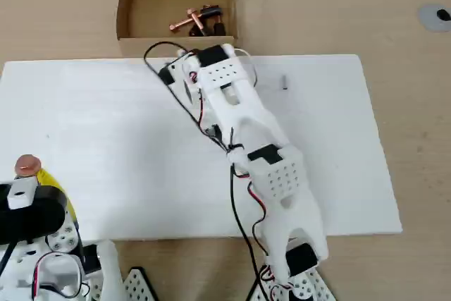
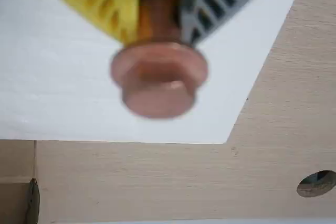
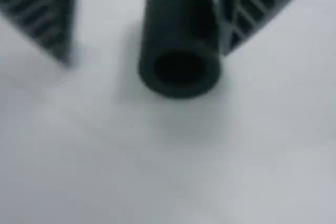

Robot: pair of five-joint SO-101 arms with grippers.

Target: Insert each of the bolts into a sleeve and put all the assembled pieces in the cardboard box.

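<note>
High view: the cardboard box (image 1: 127, 12) stands at the table's (image 1: 412, 103) far edge, just beyond the white sheet (image 1: 106, 139), with assembled pieces (image 1: 201, 20) lying inside. The right arm (image 1: 261, 153) stretches across the sheet to its far edge, near the box. The left arm (image 1: 32, 209) sits at the sheet's near left corner, a copper bolt (image 1: 27, 166) at its tip.

Left wrist view: the left gripper (image 2: 157, 27) clamps the bolt's shank, head out, above the sheet's corner.

Right wrist view: the right gripper (image 3: 147, 56) is spread wide over the sheet. A black sleeve (image 3: 181, 51) touches one finger (image 3: 252, 9), apart from the other.
</note>
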